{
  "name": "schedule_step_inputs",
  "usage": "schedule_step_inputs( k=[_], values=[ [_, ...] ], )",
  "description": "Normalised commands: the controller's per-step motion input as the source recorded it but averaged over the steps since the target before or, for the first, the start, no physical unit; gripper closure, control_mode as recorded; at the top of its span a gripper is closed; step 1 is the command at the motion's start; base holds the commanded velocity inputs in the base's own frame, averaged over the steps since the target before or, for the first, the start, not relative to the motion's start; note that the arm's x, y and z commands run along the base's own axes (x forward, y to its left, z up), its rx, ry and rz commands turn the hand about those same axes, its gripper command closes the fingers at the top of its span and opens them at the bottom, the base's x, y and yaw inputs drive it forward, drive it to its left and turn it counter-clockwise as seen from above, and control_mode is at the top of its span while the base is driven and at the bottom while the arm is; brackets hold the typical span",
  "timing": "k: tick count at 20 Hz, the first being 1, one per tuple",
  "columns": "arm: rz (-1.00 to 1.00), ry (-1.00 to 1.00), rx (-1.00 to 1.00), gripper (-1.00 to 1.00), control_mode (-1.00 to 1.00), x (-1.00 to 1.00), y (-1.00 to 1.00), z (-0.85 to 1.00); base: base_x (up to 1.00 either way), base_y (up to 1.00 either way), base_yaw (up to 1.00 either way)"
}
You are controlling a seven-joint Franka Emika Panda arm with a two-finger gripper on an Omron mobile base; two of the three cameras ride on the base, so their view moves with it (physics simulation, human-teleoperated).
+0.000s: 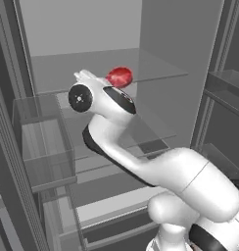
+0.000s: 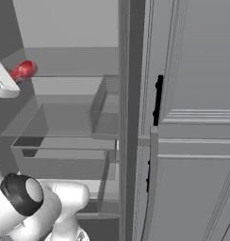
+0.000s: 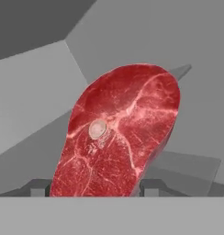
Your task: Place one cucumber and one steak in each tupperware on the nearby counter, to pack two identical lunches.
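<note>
A red steak (image 3: 123, 133) with white marbling and a small round bone stands on edge between my dark fingertips (image 3: 153, 187). My gripper (image 3: 95, 187) is shut on its lower part. From the left base view the steak (image 1: 119, 76) shows as a red lump just past the white wrist, level with an upper glass shelf (image 1: 155, 66) inside a grey fridge. In the right base view the steak (image 2: 23, 70) hangs at the far left, beyond the hand. The cucumber, the tupperware and the counter are out of view.
Clear door bins (image 1: 43, 142) hang at the left of the fridge opening. Glass shelves (image 2: 69, 127) lie below the steak. A tall grey cabinet door with a black handle (image 2: 158, 99) stands to the right. My white arm fills the lower foreground.
</note>
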Motion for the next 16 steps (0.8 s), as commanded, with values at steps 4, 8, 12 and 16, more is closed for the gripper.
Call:
schedule_step_inputs(
  k=[4, 8, 12, 16],
  values=[
    [0.0, -0.08, 0.05, 1.0, -1.0, -1.0, -0.63, -0.25, 0.0, 0.0, 0.0],
    [0.0, 0.02, 0.0, 1.0, -1.0, -1.0, -0.48, -1.0, 0.0, 0.0, 0.0],
    [0.01, 0.19, 0.0, 1.0, -1.0, -1.0, -0.68, -0.96, 0.0, 0.0, 0.0],
    [0.0, 0.02, 0.0, 1.0, -1.0, -1.0, -0.74, -0.38, 0.0, 0.0, 0.0]
  ],
)
